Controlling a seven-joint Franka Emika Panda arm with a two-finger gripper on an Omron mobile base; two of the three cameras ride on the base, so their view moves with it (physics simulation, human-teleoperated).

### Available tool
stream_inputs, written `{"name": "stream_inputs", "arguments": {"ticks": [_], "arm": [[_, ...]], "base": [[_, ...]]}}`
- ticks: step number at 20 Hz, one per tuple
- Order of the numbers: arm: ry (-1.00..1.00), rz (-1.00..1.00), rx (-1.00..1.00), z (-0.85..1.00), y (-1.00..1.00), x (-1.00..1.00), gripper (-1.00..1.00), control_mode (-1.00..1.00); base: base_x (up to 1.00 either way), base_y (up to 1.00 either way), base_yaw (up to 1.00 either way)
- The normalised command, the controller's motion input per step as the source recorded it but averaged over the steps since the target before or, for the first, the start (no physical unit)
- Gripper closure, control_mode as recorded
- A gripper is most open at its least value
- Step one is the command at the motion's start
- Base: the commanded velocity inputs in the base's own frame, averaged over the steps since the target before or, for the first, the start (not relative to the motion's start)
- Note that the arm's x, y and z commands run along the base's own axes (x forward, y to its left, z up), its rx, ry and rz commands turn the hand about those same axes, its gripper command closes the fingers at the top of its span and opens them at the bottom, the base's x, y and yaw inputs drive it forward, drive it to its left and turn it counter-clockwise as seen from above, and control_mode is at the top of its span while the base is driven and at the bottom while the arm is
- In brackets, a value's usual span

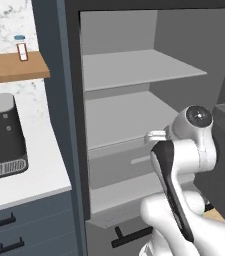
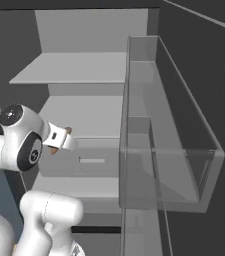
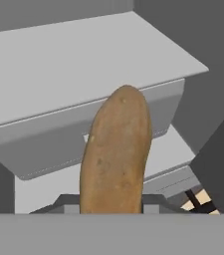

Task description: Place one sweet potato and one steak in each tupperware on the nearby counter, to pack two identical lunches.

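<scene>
A sweet potato [image 3: 116,149], an orange-brown oval, stands upright between my fingertips in the hand view, with my gripper [image 3: 111,206] shut on its lower end. From the right base view, the gripper [image 2: 63,138] is at the mouth of the open fridge, with a bit of the sweet potato [image 2: 67,130] showing at its tip. In the left base view the gripper [image 1: 156,135] points into the fridge at the height of the lower shelf. The white counter [image 1: 34,175] lies to the left of the fridge. The steak and the tupperware are out of view.
The open fridge has bare grey shelves [image 1: 134,67] and a drawer [image 1: 119,167] below them. Its door with a translucent bin [image 2: 169,150] stands open on the right. A dark appliance [image 1: 1,135] sits on the counter under a wooden shelf [image 1: 14,67].
</scene>
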Motion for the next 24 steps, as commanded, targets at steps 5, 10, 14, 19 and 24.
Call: {"name": "stream_inputs", "arguments": {"ticks": [5,10,14,19,24], "arm": [[-0.1,0.14,-0.01,0.01,0.07,-0.81,1.0,-1.0],[-0.15,0.09,-0.02,-0.18,0.0,-0.72,1.0,-1.0],[-0.1,0.0,0.0,-0.32,0.0,-0.33,1.0,-1.0],[0.0,0.0,0.0,-0.01,0.0,-0.02,1.0,-1.0],[-0.04,0.02,0.0,-0.05,0.11,-0.5,1.0,-1.0]], "base": [[0.0,0.0,0.0],[0.0,0.0,0.0],[0.0,0.0,0.0],[0.0,0.0,0.0],[0.0,0.0,0.0]]}}
